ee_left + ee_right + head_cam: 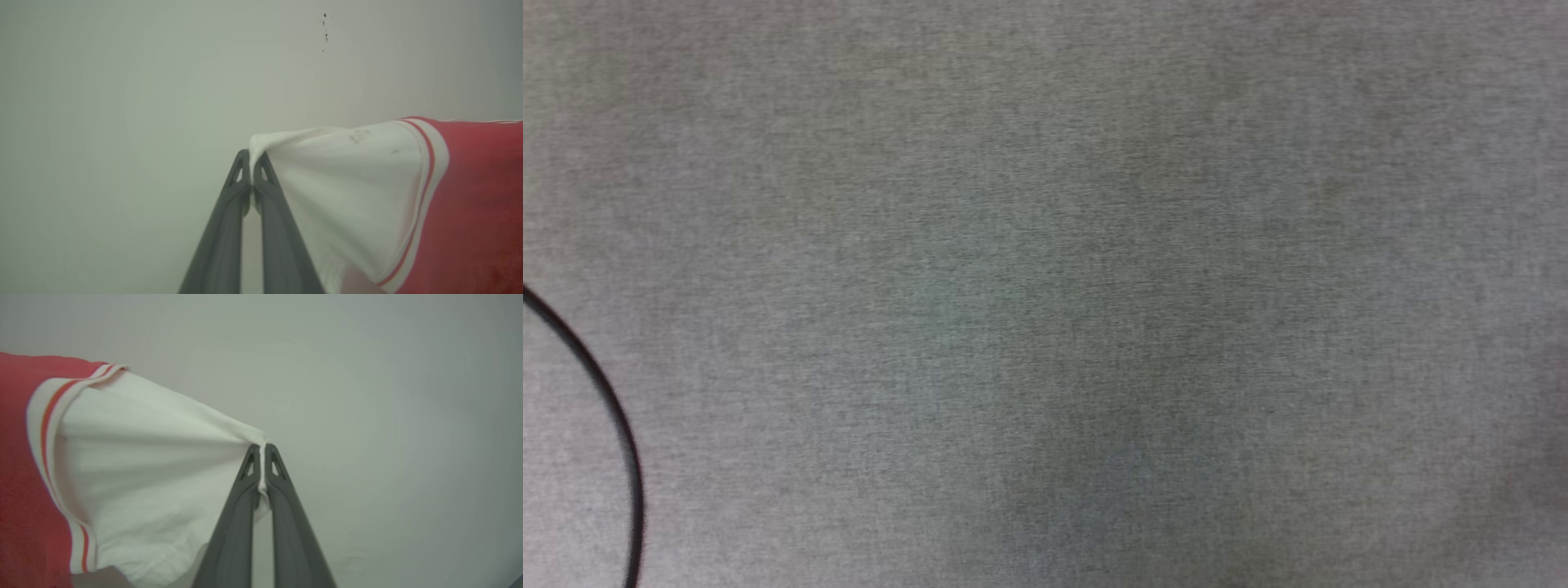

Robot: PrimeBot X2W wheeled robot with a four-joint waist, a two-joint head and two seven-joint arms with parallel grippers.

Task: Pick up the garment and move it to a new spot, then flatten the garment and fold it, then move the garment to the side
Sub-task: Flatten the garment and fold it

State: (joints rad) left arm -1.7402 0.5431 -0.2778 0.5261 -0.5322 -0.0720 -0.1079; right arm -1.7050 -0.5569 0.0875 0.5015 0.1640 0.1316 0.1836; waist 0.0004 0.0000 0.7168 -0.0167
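Starting at the far left, a dark cable (613,416) curves across the corner of the grey counter (1045,245), so that's a spot I'd avoid. Next along, the left tool (253,158) is pinched right down on the very tip of one white sleeve (347,183), fingers closed with just a thin fold of cloth between them. The shirt (482,196) runs off to the right in that view: white first, then the striped trim, then the red body. There are a few small dark smudges (359,136) near the sleeve's top edge. On the other side, the right tool (262,452) has the same sort of grip, clamped on the tip of the other sleeve (155,465). So the shirt hangs spread between the two tools by its sleeve ends, fairly taut across the top. I can't tell whether the bottom hem touches anything. My guess is this is the carry-and-lay-out bit before flattening. To do it well I'd want both tools level and pulled apart only enough to take out the sag, since each bite is tiny and a hard tug could pop a sleeve free. Then lower slowly so the hem lands first, draw back so the body lays smooth, and let go of both sleeves together, well clear of that cable.
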